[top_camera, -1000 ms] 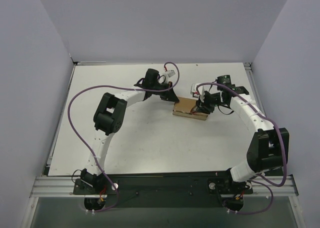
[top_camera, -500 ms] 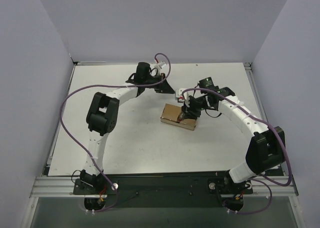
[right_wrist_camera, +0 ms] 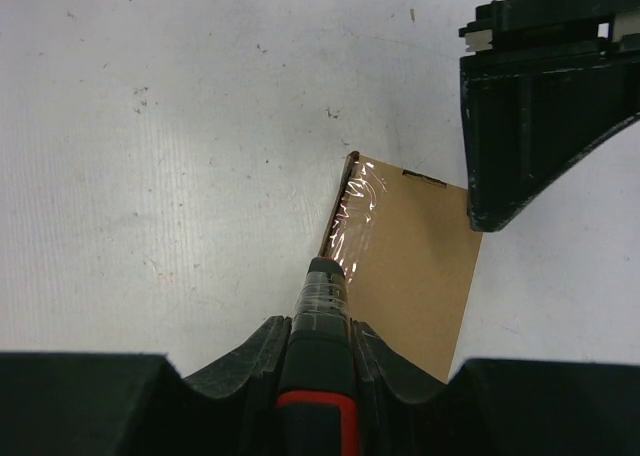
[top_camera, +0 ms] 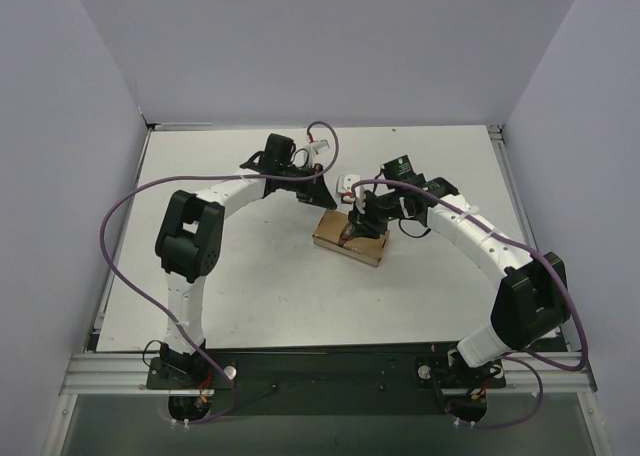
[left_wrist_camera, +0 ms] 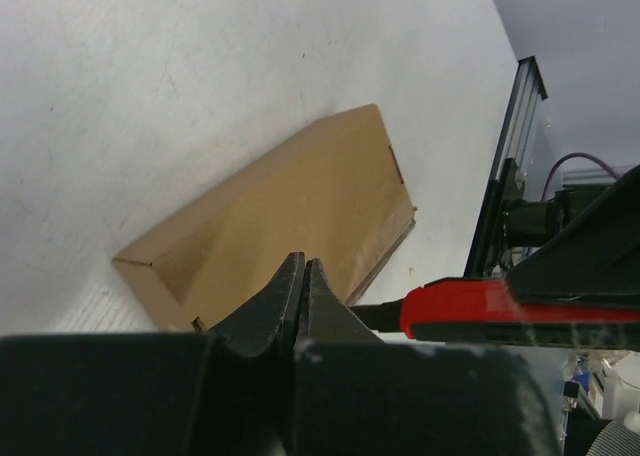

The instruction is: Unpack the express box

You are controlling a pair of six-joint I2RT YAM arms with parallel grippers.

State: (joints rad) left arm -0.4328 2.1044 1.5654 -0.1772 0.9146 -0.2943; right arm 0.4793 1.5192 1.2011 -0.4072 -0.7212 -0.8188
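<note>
Left claw point(top_camera: 321, 189) has its fingers pressed together with nothing between them. It sits just past the far-left corner of the express box point(top_camera: 366, 249); cannot tell if it touches. In the left wrist view the closed tips point(left_wrist_camera: 303, 267) hang over the box point(left_wrist_camera: 290, 221).

The box lies flat on the white table point(top_camera: 250, 276). Its faces are plain tan with no readable print, and a glossy clear tape strip point(right_wrist_camera: 351, 214) runs along one edge.

Right claw point(top_camera: 352, 227) is over the middle of the box top, pinching the red-and-black utility knife point(right_wrist_camera: 321, 311). The knife's front end rests at the taped edge of the box point(right_wrist_camera: 415, 276). The knife's red body also shows in the left wrist view point(left_wrist_camera: 500, 306), beside the box.

Compared with a second ago:
- The box has slid left and toward the arm bases, and it is turned a bit more.
- The right claw travelled with the box and still grips the knife.
- The left arm swung its elbow out to the left, and its claw stayed shut at the box's far-left side.
</note>
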